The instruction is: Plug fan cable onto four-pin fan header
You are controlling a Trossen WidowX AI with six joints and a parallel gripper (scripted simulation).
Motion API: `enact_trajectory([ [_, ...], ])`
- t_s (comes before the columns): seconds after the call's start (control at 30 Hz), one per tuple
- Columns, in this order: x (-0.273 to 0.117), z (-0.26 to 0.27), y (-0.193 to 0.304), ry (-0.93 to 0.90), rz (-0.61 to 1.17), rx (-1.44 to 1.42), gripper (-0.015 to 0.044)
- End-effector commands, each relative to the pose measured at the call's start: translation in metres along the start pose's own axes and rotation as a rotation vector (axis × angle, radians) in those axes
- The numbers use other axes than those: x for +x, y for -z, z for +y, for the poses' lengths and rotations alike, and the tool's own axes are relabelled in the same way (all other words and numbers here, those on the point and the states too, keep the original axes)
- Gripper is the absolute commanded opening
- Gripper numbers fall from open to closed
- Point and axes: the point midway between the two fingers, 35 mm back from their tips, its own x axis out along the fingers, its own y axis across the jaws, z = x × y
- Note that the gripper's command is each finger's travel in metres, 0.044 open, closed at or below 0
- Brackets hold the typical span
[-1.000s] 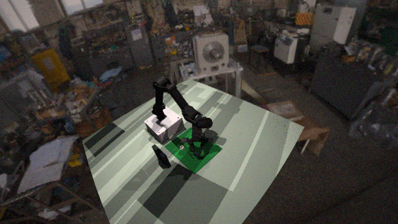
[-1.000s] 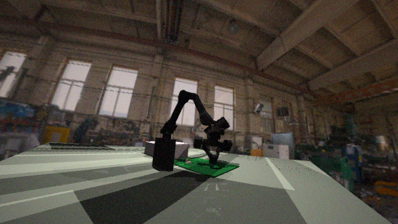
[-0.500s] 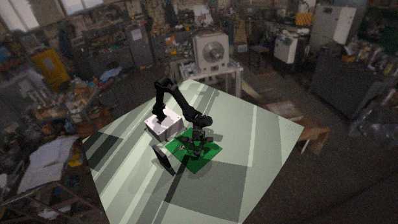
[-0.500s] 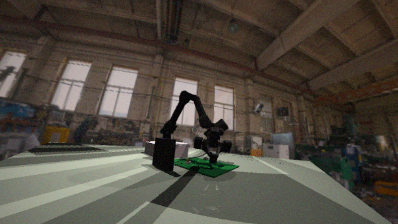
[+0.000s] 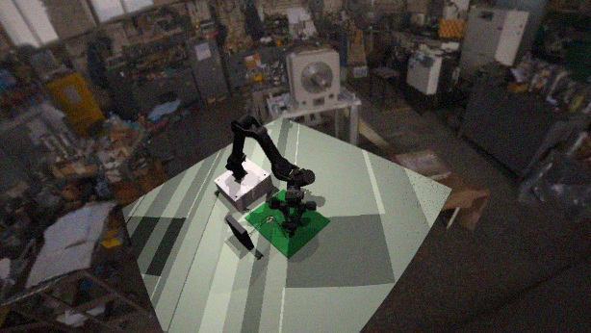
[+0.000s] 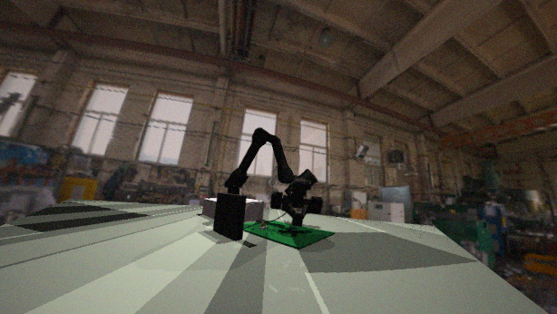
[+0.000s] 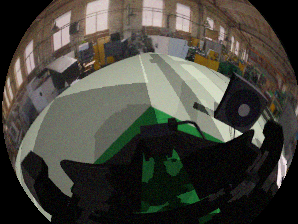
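The gripper (image 5: 290, 230) reaches down over the green board (image 5: 290, 248).

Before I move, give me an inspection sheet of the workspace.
Surface: pale table, striped with shadow.
Job's things: green board flat; black fan upright beside it; seating cannot be told.
Clutter: none.
Gripper: shut on the plug, low over the board.
Cables: dark fan cable arches from the plug.
Surroundings: workshop benches, cabinets, windows.
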Motion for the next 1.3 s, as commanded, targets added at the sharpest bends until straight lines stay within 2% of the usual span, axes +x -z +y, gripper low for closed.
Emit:
enact_trajectory([
  [0.0,-0.003,-0.005,0.005,0.016,-0.033,-0.01,0.0],
  [1.27,-0.037,-0.032,0.008,0.091,-0.282,0.069,0.0],
])
